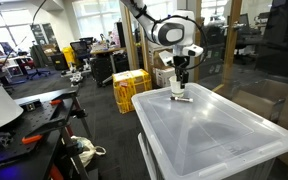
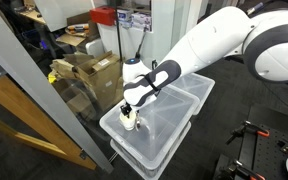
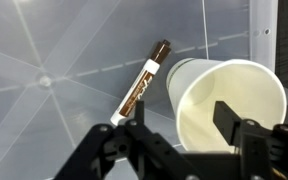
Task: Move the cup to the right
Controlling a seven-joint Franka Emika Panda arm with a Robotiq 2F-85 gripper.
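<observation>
Claw (image 3: 181,128) straddles the cup (image 3: 239,80) rim, jaws spread apart

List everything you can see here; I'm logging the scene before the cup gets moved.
cup: one, white, on the bin lid, beside the stick.
pen-like stick: one, dark brown with a white band, lying on the lid next to the cup.
plastic bins: apparently two, stacked, translucent white, below the arm.
crate: one, yellow, on the floor beyond the bins.
cardboard boxes: several, brown, on the floor beyond the bins.
arm: one, white, reaching over the bins.
gripper: one, black, open, at the cup's rim.
</observation>
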